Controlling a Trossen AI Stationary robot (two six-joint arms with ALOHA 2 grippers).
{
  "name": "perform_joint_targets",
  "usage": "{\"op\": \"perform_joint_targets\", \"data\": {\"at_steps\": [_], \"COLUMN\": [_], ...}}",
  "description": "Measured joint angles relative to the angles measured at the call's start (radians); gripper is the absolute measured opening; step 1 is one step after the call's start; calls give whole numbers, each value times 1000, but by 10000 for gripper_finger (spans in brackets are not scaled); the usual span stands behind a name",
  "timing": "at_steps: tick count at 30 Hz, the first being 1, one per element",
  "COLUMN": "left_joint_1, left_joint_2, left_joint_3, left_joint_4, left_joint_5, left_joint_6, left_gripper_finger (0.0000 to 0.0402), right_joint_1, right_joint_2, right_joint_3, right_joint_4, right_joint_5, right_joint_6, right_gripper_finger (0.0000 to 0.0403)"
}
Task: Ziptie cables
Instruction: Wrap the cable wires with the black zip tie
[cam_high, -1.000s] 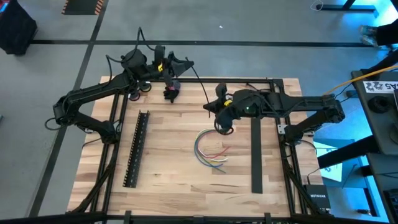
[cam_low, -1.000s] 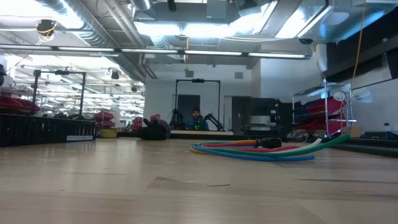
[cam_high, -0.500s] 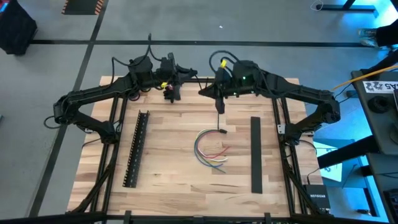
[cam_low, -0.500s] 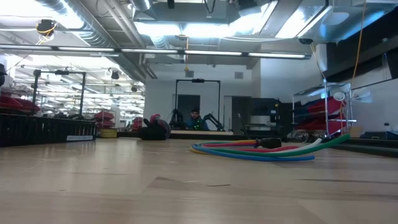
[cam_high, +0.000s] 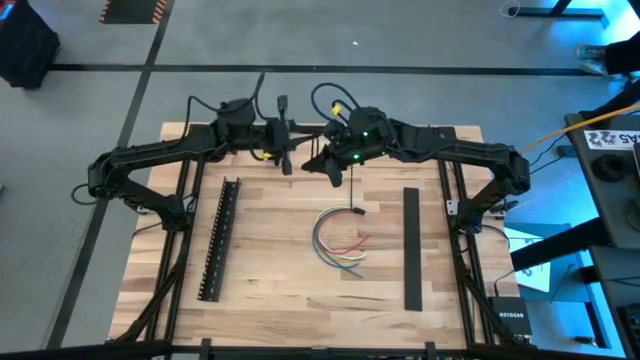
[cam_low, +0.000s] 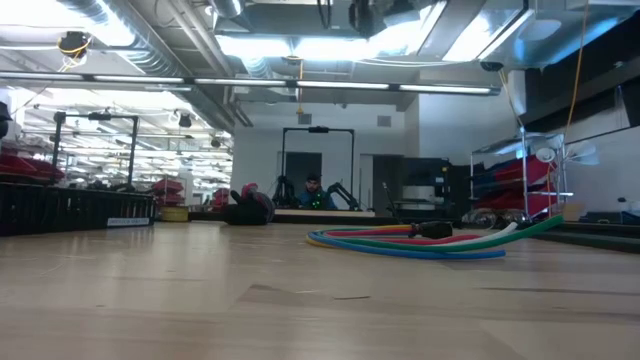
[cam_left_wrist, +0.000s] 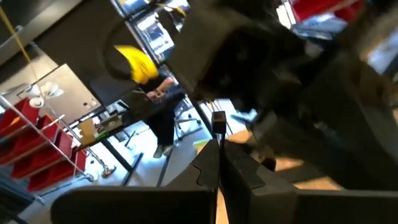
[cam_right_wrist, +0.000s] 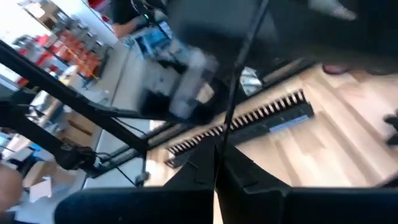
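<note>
Bare wooden bench (cam_high: 280, 250) lies between the long black slotted bar (cam_high: 218, 238) and loose coloured cables (cam_high: 338, 240); a flat black strip (cam_high: 412, 248) bounds their far side.

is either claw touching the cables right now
No: in the high view the cables lie alone mid-table, while the left claw and right claw hang apart from them near the far edge.

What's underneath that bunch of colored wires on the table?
Only bare wooden table shows under the cables; they lie flat on it, loosely looped, with nothing visible beneath. The wood directly under each wire is covered. Both grippers, left and right, are elsewhere.
</note>
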Motion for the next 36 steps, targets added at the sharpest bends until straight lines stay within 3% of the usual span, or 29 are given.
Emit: {"op": "perform_joint_targets", "data": {"at_steps": [22,36], "left_joint_1": [-8,-17], "left_joint_2": [0,0], "left_joint_3": [-8,-8], "left_joint_4": [1,-4], "left_joint_5": [1,1], "left_joint_6": [-5,72], "left_gripper_finger": [1,1], "right_joint_1": [0,0], "right_joint_2": [2,1], "right_joint_3": [1,1], "right_joint_4": [-39,-47], "right_joint_5": [-22,-18], "right_joint_6": [27,63], "right_gripper_finger": [0,0]}}
